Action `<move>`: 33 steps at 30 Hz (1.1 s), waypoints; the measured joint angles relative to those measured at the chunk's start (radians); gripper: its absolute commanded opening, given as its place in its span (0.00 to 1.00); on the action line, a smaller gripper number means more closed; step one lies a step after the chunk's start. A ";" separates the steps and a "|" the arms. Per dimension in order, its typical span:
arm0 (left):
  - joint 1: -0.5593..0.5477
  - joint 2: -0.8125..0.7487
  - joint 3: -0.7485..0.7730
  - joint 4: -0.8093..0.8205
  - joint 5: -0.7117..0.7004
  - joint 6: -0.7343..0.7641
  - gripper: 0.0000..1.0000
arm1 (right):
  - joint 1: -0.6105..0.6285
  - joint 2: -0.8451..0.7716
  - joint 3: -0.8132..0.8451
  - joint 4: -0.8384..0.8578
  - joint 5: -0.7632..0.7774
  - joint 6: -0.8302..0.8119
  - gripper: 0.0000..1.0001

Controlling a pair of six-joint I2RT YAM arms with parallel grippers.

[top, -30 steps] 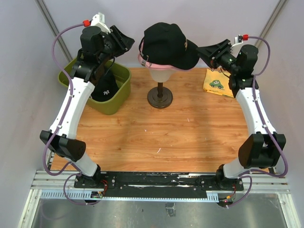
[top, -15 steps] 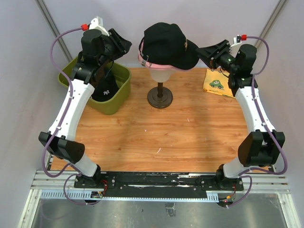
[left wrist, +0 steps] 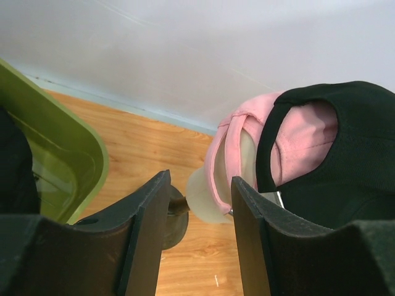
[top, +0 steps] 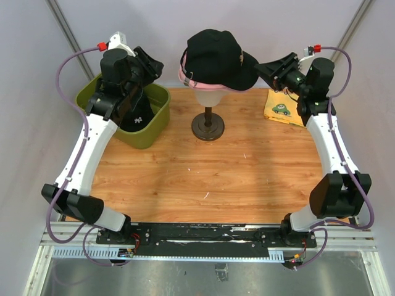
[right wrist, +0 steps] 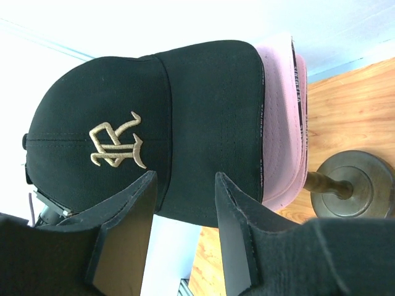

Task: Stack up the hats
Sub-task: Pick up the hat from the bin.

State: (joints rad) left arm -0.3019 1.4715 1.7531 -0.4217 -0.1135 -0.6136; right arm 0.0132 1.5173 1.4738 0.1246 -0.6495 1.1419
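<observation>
A black hat [top: 213, 52] with a gold logo sits on top of a pink hat [top: 187, 76] on the cream mannequin head [top: 207, 95]. Another black hat [top: 137, 114] lies in the olive-green bin [top: 154, 132]. My left gripper [top: 150, 63] hovers open above the bin, left of the head, with nothing between its fingers [left wrist: 151, 203]. From the left wrist, the pink hat [left wrist: 296, 139] shows under the black hat [left wrist: 345, 142]. My right gripper [top: 266, 66] stands open just right of the black hat's brim [right wrist: 203, 154], not closed on it.
The head stands on a dark round base [top: 208, 126] at the table's back middle. A yellow cloth [top: 282, 108] with a green car picture lies at the back right under the right arm. Walls close in behind and at both sides.
My left arm has swung left, away from the mannequin head and over the bin. The right gripper has stayed almost still by the brim.
</observation>
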 measured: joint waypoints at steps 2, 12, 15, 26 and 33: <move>0.001 -0.020 -0.020 0.000 -0.008 0.000 0.49 | 0.001 -0.003 0.000 -0.014 0.004 -0.014 0.44; 0.012 -0.068 -0.121 0.000 -0.026 -0.022 0.50 | 0.022 -0.048 -0.008 -0.097 0.031 -0.084 0.44; 0.012 -0.085 -0.154 -0.002 -0.032 -0.027 0.50 | 0.025 -0.069 -0.017 -0.117 0.051 -0.108 0.44; 0.013 -0.195 -0.279 -0.021 -0.071 -0.053 0.50 | 0.084 -0.132 -0.040 -0.232 0.146 -0.206 0.44; 0.014 -0.253 -0.316 -0.034 -0.085 -0.066 0.51 | 0.135 -0.168 -0.040 -0.295 0.205 -0.263 0.44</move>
State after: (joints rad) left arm -0.2878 1.2190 1.4368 -0.4557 -0.1982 -0.6800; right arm 0.1486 1.3491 1.4338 -0.1707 -0.4446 0.8791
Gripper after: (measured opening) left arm 0.504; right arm 0.440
